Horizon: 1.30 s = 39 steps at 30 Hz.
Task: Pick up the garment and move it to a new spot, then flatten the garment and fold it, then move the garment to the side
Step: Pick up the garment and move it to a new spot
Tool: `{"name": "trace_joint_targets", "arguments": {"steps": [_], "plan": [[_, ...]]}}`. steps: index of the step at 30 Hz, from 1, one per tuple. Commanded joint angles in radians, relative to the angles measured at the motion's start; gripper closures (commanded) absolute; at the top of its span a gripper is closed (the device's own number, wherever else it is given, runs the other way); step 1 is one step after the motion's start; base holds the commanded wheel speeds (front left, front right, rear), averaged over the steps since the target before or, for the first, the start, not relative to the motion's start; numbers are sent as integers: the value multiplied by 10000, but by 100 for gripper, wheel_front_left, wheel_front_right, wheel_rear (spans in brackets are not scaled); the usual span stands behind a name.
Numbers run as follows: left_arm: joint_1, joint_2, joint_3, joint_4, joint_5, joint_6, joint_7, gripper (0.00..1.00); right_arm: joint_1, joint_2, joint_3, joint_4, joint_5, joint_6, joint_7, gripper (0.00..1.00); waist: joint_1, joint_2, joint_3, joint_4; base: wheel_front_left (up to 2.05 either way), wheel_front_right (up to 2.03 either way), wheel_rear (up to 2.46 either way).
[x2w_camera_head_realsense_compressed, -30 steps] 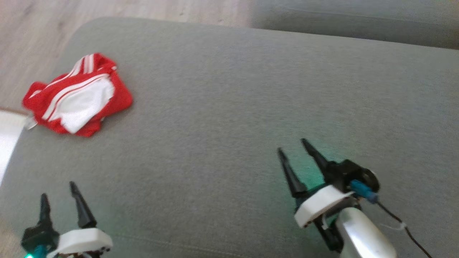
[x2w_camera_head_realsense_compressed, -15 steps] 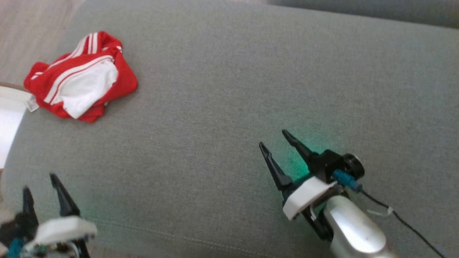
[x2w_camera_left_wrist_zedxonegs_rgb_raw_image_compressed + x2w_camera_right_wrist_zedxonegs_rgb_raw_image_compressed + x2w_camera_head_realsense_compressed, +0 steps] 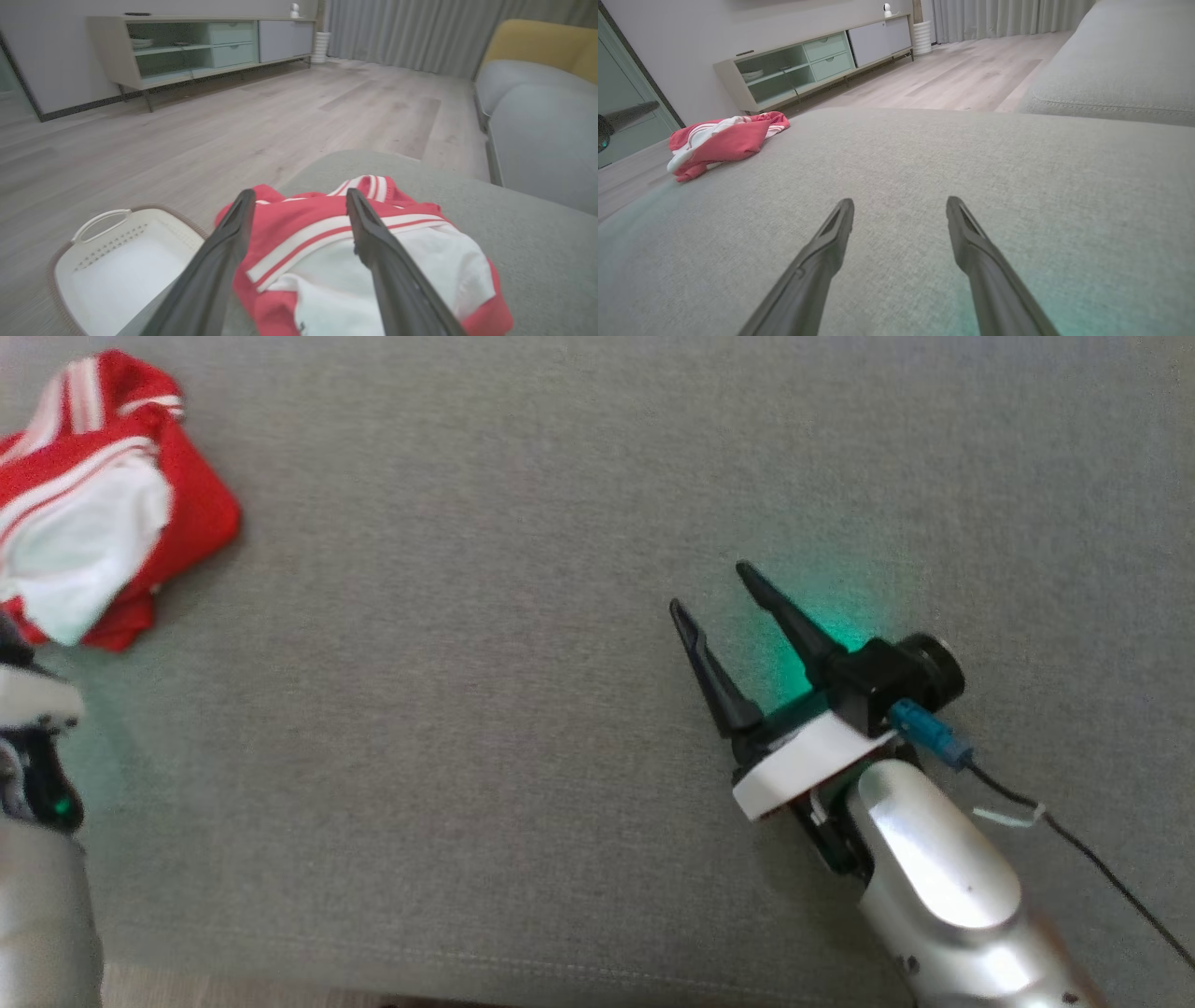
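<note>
Left wrist view: red-and-white garment (image 3: 303,233) lies crumpled at a corner of the sofa cushion (image 3: 537,261), not yet lifted. Left gripper (image 3: 300,193) gapes wide near it; right gripper (image 3: 710,589) wide, empty. Every step remains.

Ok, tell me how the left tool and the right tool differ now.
The left tool points straight at the red and white garment, framing it between its fingers; the right tool points over bare grey cushion. The left tool is close to the garment; the right tool is far across the cushion from it. Both are open and hold nothing.
</note>
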Motion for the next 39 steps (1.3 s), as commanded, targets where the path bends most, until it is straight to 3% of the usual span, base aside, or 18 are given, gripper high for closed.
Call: {"name": "trace_joint_targets", "arguments": {"steps": [1,8,15,16,17,23,29,33,39], "plan": [[-416,712,-35,69,-47,-61,173,0,-223,126,108,-443,-100,-7,-111,0,-2,0,409,-357,0,0,0],[-1627,1277,-714,1687,-848,-103,1402,0,-418,126,25,-732,-343,-7,-111,0,-2,0,972,-945,0,0,0],[-1690,1596,-1301,2606,-1482,-105,2437,0,-417,126,-271,-747,-383,-7,-111,0,-2,0,1050,-1239,0,0,0],[-1677,1619,-1375,2638,-1583,-105,2415,78,-394,126,-301,-745,-372,-7,-111,0,-2,0,1012,-1252,0,0,0],[-1650,1647,-1497,2647,-1640,-105,2378,100,-367,126,-326,-739,-358,-7,-111,0,-2,0,969,-1259,0,0,0],[-1873,1843,-2656,1677,-2124,-106,1629,100,-191,126,-520,-675,-162,-7,-111,0,-2,0,440,-1204,0,0,0],[-2468,1953,-4616,-139,-2556,-106,927,100,35,126,-649,-614,183,-7,-111,0,-2,0,-321,-1438,0,0,0],[-2866,1555,-5930,-1441,-2888,-107,616,100,189,126,-834,-623,395,-7,-111,0,-2,0,-696,-1790,0,0,0],[-2895,460,-7459,-2561,-3410,-107,389,100,514,126,-1181,-665,671,-7,-111,0,-2,0,-1087,-2366,0,0,0]]}}
